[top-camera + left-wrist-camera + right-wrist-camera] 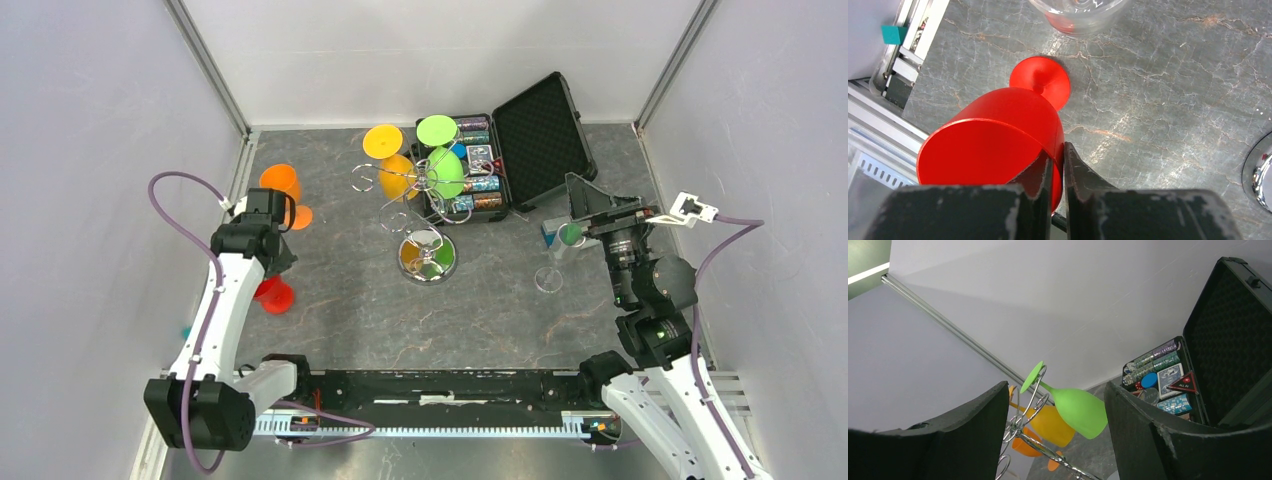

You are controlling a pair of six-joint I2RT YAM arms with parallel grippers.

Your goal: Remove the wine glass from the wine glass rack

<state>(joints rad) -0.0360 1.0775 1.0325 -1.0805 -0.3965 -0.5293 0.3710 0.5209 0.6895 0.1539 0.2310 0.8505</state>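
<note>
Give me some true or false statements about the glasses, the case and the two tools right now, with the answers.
1. The green wine glass hangs on the wine glass rack. True.
2. The red wine glass lies on its side. False: it stands on its foot on the table.
3. The black case is closed. False: its lid stands open.
4. The right tool is open and holds nothing. True.
5. The left tool straddles the red wine glass's rim. True.
</note>
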